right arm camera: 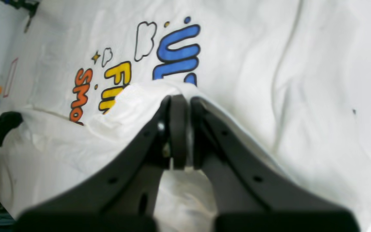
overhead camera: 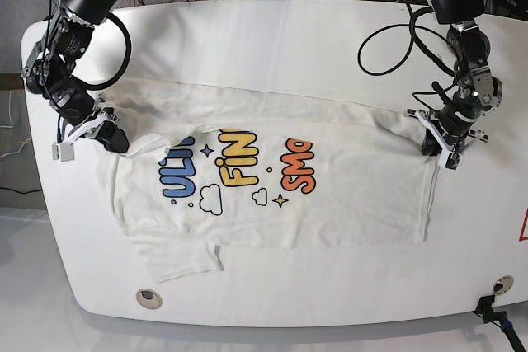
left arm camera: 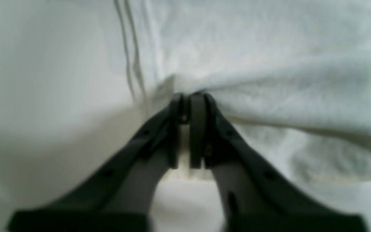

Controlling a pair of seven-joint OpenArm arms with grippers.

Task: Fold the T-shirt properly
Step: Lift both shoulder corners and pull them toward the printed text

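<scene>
The white T-shirt (overhead camera: pixel 346 195) lies print-up across the white table (overhead camera: pixel 289 30), with "ULTRA", "FINE" and "SMOL" reading sideways in the base view. Its far edge is folded toward the front and covers the top of the blue letters. My right gripper (overhead camera: pixel 115 139) is at the shirt's left end, shut on that folded edge; the right wrist view shows the pinch (right arm camera: pixel 185 98) just in front of the print (right arm camera: pixel 175 54). My left gripper (overhead camera: pixel 431 144) is at the right end, shut on a bunched fold of plain cloth (left arm camera: pixel 285 80), its tips (left arm camera: pixel 188 96) buried in it.
A sleeve (overhead camera: pixel 186 257) sticks out toward the front left. Black cables (overhead camera: pixel 396 30) loop over the table's back right. A round hole (overhead camera: pixel 147 296) sits near the front left edge, and a black clamp (overhead camera: pixel 493 307) at the front right corner.
</scene>
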